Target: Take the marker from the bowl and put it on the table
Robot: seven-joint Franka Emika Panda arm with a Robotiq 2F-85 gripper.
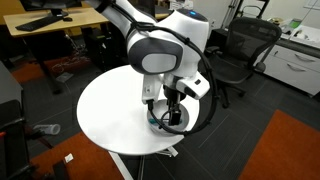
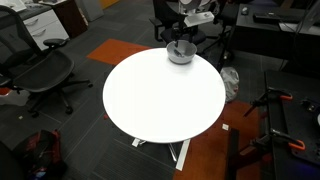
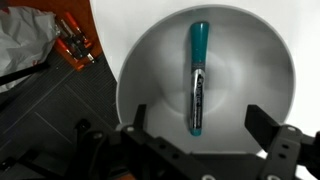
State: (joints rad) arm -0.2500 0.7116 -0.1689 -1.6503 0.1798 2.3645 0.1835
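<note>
The marker (image 3: 198, 77), teal-blue with a dark printed middle, lies lengthwise in the shiny silvery bowl (image 3: 150, 70) in the wrist view. My gripper (image 3: 200, 125) hangs straight above the bowl, open and empty, its two dark fingers on either side of the marker's near end, not touching it. In both exterior views the bowl (image 1: 170, 122) (image 2: 181, 53) sits at the edge of the round white table (image 1: 115, 115) (image 2: 160, 95), with my gripper (image 1: 172, 108) (image 2: 183, 38) over it. The marker is hidden in the second exterior view.
Black office chairs (image 1: 245, 50) (image 2: 40, 70) stand around the table. A wooden desk (image 1: 50, 25) is at the back. In the wrist view, dark floor tiles and orange-handled tools (image 3: 72, 45) lie past the table's edge.
</note>
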